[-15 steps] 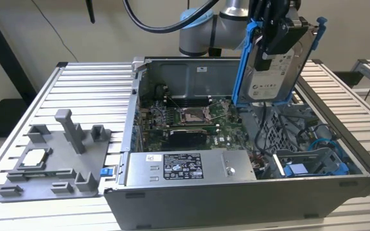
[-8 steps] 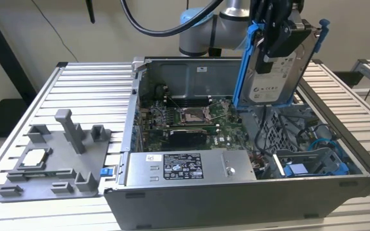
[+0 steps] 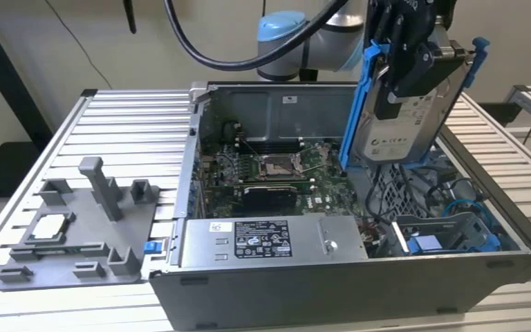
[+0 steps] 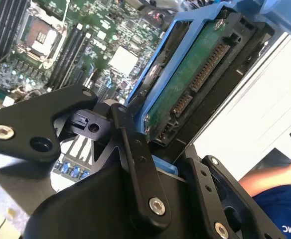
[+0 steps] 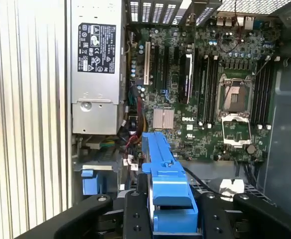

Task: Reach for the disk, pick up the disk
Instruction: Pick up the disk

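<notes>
The disk (image 3: 397, 124) hangs upright above the open computer case (image 3: 339, 290). It is a silver-grey drive with a white label in a bright blue frame. My gripper (image 3: 411, 69) is shut on its upper part, black fingers clamping both faces. In the first wrist view the blue frame edge (image 5: 164, 174) sticks out between the two black fingers (image 5: 134, 211), over the motherboard (image 5: 205, 99). The second wrist view shows the disk's green circuit side and connector (image 4: 188, 87) held between the gripper's black links (image 4: 138, 164).
Inside the case lie the motherboard (image 3: 265, 173), a grey power supply box (image 3: 265, 242) and a blue drive bay (image 3: 450, 238). A grey fixture (image 3: 81, 228) holding a small square chip (image 3: 49, 225) sits on the slatted table (image 3: 136, 131) at the exterior view's left. A person's blue sleeve (image 4: 280, 209) is nearby.
</notes>
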### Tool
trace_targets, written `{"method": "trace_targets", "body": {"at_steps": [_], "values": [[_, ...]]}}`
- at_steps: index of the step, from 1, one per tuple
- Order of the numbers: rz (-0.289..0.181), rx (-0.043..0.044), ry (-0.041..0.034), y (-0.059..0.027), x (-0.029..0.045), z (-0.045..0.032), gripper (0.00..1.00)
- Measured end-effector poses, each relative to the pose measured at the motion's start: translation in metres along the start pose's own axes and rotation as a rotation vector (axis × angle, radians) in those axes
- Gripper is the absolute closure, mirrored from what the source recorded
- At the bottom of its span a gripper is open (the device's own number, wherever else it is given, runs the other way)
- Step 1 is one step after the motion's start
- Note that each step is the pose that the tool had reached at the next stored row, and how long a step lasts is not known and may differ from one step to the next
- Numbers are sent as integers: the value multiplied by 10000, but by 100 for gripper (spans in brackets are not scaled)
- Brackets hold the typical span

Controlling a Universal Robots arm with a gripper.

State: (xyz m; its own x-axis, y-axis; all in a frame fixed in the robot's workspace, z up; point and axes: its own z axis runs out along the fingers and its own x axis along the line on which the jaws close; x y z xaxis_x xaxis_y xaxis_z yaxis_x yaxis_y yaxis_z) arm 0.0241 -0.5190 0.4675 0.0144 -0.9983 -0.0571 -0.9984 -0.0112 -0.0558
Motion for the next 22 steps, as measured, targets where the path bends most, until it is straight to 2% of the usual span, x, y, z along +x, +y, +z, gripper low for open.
{"method": "trace_targets", "body": {"at_steps": [9, 17, 22], "values": [[0, -2, 1, 3, 255, -8, 100], [0, -3, 0, -2, 417, -4, 100], [0, -5, 1, -51, 474, 2, 100]]}}
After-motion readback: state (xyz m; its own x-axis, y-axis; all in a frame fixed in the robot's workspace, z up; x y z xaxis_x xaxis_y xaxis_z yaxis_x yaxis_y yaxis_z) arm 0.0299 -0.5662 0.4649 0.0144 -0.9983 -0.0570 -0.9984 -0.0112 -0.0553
